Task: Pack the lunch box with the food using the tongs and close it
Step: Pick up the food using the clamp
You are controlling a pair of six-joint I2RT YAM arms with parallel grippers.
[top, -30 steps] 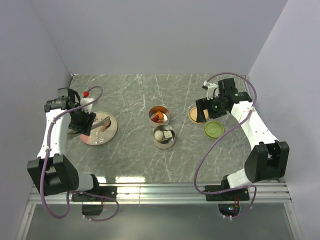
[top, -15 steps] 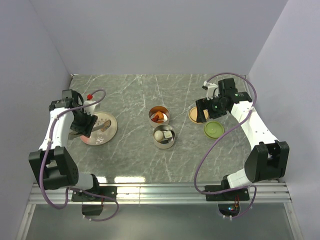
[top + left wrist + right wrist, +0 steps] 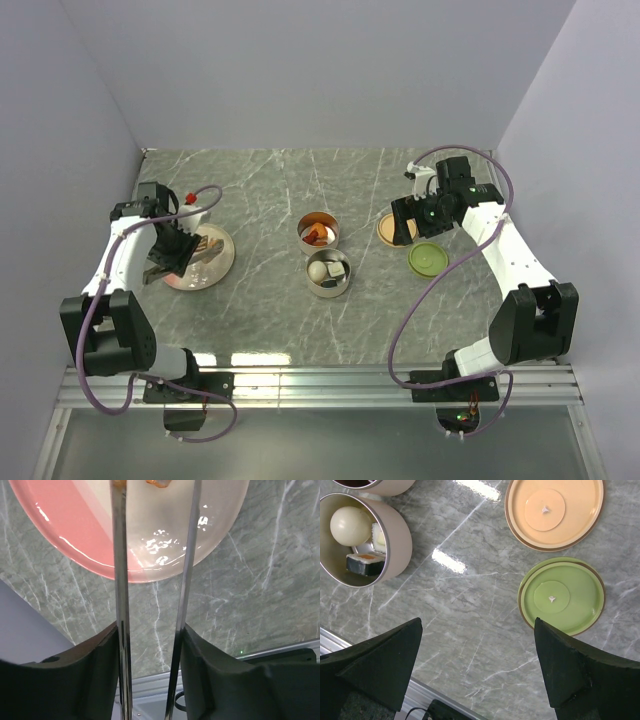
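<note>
Left pincer (image 3: 150, 629) is clamped on the tongs (image 3: 118, 555), one finger pressing each slim arm from outside. The two arms run near parallel, w/ a gap between them. They're silvery, thin and glossy, and they reach out over the pink plate (image 3: 75, 535), which sits at about 9 o'clock on the counter (image 3: 260, 190).

At the tips, right at 12 o'clock in the wrist view, there's an orange piece (image 3: 159, 483), cut off by the frame edge. Can't tell if the tips have it pinched.

Looks to me like the pick-up step. To do it well: tips either side of the piece, low to the plate, squeeze slow and even. The plate is wet-shiny, so I'd guess the piece skates if it's nudged from one side. Lift straight up before swinging toward the tins.

Both tins sit mid-counter, lids off. The near tin (image 3: 400, 545) holds a white ball (image 3: 351, 525) and a dark-and-white piece (image 3: 366, 564). The far tin (image 3: 319, 231), at 12 o'clock of it, holds orange-red chunks.

Right pincer (image 3: 477, 625) hangs wide open, holding nothing, over at 3 o'clock. The peach lid (image 3: 554, 511) and green lid (image 3: 562, 596) lie flat there, just apart.
</note>
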